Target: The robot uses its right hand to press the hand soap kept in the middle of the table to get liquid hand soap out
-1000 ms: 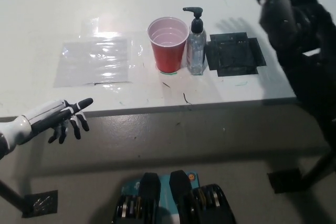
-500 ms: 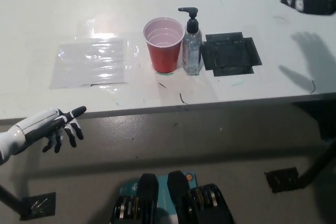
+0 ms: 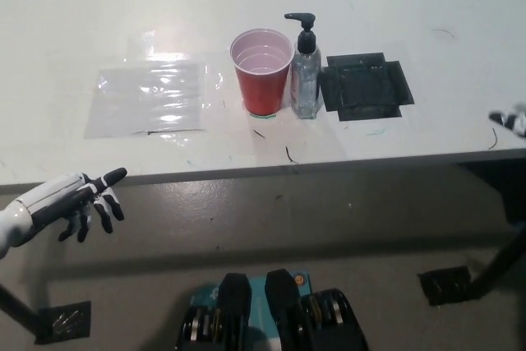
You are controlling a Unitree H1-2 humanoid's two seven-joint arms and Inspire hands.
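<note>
While the right hand [image 3: 512,120] barely shows at the picture's right edge over the table's front corner, I cannot tell whether it is open or closed. Left hand [image 3: 76,201] rests low left, off the table [image 3: 74,6], fingers spread, holding nothing. Soap bottle [image 3: 306,71] stands mid-table, upright, just beside a red cup [image 3: 263,71]; black mat [image 3: 366,86] on its other side; clear plastic sheet [image 3: 148,96] further left. White tabletop, scuffed; grey floor below.
</note>
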